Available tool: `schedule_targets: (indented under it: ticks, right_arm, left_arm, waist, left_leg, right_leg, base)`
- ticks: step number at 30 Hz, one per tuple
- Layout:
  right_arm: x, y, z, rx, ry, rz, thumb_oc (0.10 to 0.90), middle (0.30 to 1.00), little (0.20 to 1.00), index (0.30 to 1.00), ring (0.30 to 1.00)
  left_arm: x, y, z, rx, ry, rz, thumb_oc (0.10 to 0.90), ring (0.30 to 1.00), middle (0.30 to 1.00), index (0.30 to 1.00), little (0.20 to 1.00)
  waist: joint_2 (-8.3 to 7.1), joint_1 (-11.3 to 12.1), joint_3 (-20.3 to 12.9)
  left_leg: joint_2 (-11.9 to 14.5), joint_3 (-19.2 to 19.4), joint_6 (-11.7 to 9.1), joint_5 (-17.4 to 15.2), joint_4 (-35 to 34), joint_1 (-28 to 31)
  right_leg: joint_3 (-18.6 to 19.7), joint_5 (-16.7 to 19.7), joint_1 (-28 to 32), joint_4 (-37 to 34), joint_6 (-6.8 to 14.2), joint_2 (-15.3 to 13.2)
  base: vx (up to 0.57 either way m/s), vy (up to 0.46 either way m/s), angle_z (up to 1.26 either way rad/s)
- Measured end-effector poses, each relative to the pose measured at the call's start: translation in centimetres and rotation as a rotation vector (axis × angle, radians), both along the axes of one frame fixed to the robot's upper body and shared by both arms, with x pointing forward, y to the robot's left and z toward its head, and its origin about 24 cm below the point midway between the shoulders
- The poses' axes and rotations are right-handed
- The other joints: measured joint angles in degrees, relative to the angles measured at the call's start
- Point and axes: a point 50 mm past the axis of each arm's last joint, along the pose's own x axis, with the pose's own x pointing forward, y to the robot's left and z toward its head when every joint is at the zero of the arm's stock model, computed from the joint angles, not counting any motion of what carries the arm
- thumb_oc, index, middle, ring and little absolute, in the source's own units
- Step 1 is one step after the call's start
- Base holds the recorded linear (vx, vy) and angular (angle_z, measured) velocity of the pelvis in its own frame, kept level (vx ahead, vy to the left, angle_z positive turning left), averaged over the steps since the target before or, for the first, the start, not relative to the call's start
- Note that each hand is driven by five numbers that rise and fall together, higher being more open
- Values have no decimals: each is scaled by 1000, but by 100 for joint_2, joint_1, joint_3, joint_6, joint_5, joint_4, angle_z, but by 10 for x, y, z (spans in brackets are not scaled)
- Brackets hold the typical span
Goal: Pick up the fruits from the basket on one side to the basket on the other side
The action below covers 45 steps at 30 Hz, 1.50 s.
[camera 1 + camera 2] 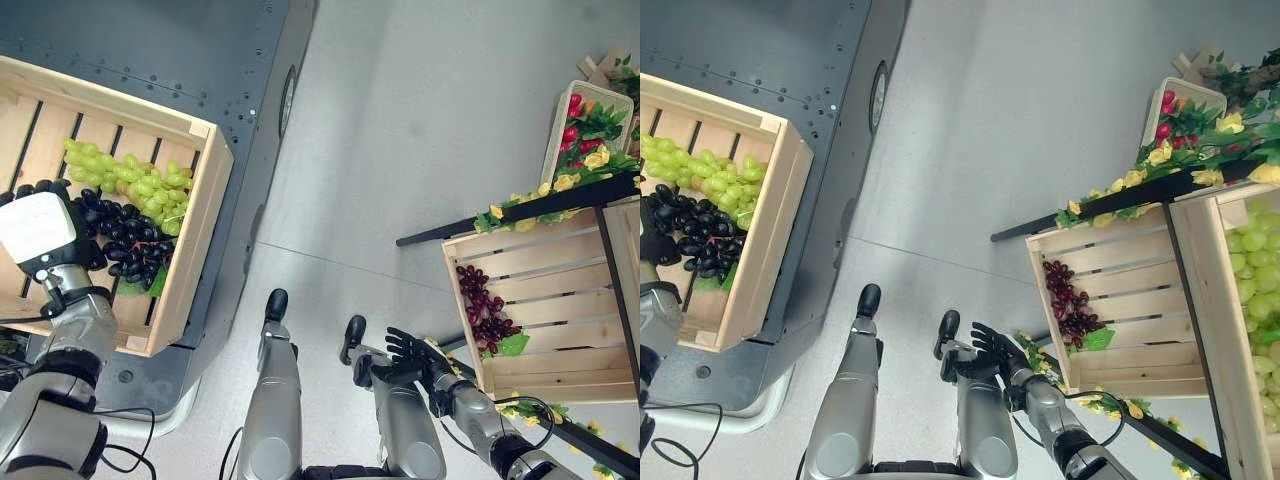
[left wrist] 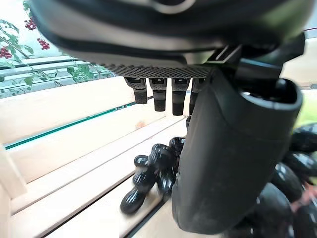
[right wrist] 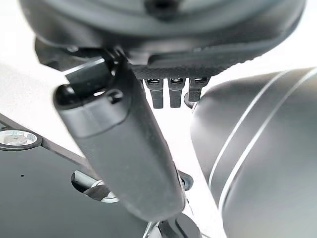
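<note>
Left hand (image 1: 38,232), fingers straight and relaxed, is held over black grapes (image 1: 125,240); bunch's long axis is laid across left crate (image 1: 195,250) slats.

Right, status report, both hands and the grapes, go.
Left hand open, over the black grapes in the left crate. Right hand open, idle, short of the right crate with red grapes. Green grapes alongside; nothing blocking.

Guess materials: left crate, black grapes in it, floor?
Left crate: unfinished pale wood, going by visible grain, slatted bottom and matte surface.
Black grapes: probably plastic or rubber imitation; uniformly glossy beads, though real fruit can't be ruled out.
Floor: smooth grey, faint sheen with a thin seam; likely sealed concrete or vinyl.
</note>
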Motion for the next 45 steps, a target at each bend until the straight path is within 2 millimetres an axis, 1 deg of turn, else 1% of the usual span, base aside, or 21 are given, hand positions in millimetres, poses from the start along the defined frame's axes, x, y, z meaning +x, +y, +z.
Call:
schedule_targets:
  ticks: [3,6,12,13,17,20,25,29,35,40,41,42,43,44,45]
  right_arm:
    - [-1,0,0,0,2,-2,800,900,900,900,900]
    - [-2,-1,-1,1,5,-5,800,900,900,900,900]
    - [-2,-2,-1,2,4,-10,800,900,900,900,900]
    - [-2,-2,-1,2,3,-10,800,900,900,900,900]
    - [-2,-3,-1,2,3,-16,800,900,900,900,900]
    - [-2,-3,-1,3,2,-17,800,900,900,900,900]
    - [-2,-3,-1,3,0,-18,800,900,900,900,900]
    - [-3,-3,-1,3,-3,-17,800,900,900,900,900]
    - [-4,-4,-2,0,-4,-17,800,900,900,900,900]
    - [-4,-4,-2,0,-3,-16,800,900,900,900,900]
    - [-4,-4,-2,-1,-2,-16,800,900,900,900,900]
    - [-4,-4,-2,-1,-3,-16,800,900,900,900,900]
    - [-4,-4,-2,-1,-3,-16,800,900,900,900,900]
    - [-4,-4,-2,-1,-2,-15,800,900,900,900,900]
    - [-4,-4,-2,-1,-3,-15,800,900,900,900,900]
  left_arm:
    - [0,-5,-3,20,27,-33,800,900,900,900,900]
    - [-1,-6,1,59,74,-67,800,900,900,900,900]
    - [2,-5,11,89,153,-131,800,900,900,900,900]
    - [2,-5,14,100,171,-149,800,900,900,900,900]
    - [3,-5,21,151,231,-191,800,900,900,900,900]
    - [3,-5,21,161,241,-197,800,900,900,900,900]
    - [6,-10,16,238,271,-230,800,900,900,900,900]
    - [7,-9,16,288,259,-227,800,900,900,900,900]
    - [9,-7,13,311,260,-219,800,900,900,900,900]
    - [11,-11,9,311,299,-269,800,900,900,900,900]
    - [12,-12,8,303,313,-278,684,726,726,726,726]
    - [13,-13,7,295,330,-282,582,573,573,573,573]
    - [14,-13,7,293,341,-282,438,356,356,356,356]
    - [15,-13,7,287,357,-279,400,300,300,300,300]
    - [16,-13,8,281,362,-276,400,300,300,300,300]
  waist:
    - [10,84,7]
    - [17,119,11]
    - [51,111,22]
    - [108,103,55]
    - [125,101,63]
    - [134,94,66]
    - [136,81,66]
    - [128,76,61]
    - [85,62,32]
    - [85,61,32]
    - [84,61,32]
    - [85,59,32]
    - [85,55,32]
    - [85,44,32]
    - [85,35,32]
  left_leg:
    - [0,0,-17,7,-19,23]
    - [0,-2,-60,8,-47,65]
    - [15,-4,-91,36,-87,98]
    - [14,-1,-91,37,-85,99]
    - [14,3,-76,47,-91,113]
    - [17,9,-78,46,-89,123]
    - [22,12,-105,42,-72,133]
    - [26,13,-111,45,-56,135]
    - [34,24,-112,45,-35,134]
    - [33,43,-106,41,-3,134]
    - [33,44,-106,41,0,133]
    - [33,48,-105,40,4,134]
    - [33,50,-104,39,8,134]
    - [33,56,-103,38,13,133]
    - [33,60,-103,37,16,134]
  right_leg:
    - [-5,-10,4,23,-14,-5]
    - [-13,-27,3,87,-28,-14]
    - [-25,-43,3,107,-39,-12]
    - [-22,-42,4,107,-40,-13]
    - [-21,-42,-1,140,-39,-17]
    - [-20,-50,-6,166,-46,-19]
    - [-14,-77,-11,207,-86,-19]
    - [-6,-83,-26,247,-95,-15]
    - [12,-89,-45,283,-106,-11]
    - [25,-89,-43,293,-105,-12]
    - [28,-88,-43,293,-105,-13]
    - [32,-88,-43,294,-105,-13]
    - [34,-87,-44,295,-104,-12]
    - [38,-85,-45,296,-101,-13]
    - [41,-83,-45,297,-98,-13]
  base:
    - [0,0,0]
    - [0,0,0]
    - [1,6,0]
    - [7,45,0]
    - [3,18,0]
    - [0,0,0]
    - [0,0,0]
    - [0,0,0]
    - [0,0,0]
    - [-8,30,-1]
    - [-14,45,-1]
    - [-14,38,-1]
    - [0,0,0]
    - [0,0,0]
    - [0,0,0]
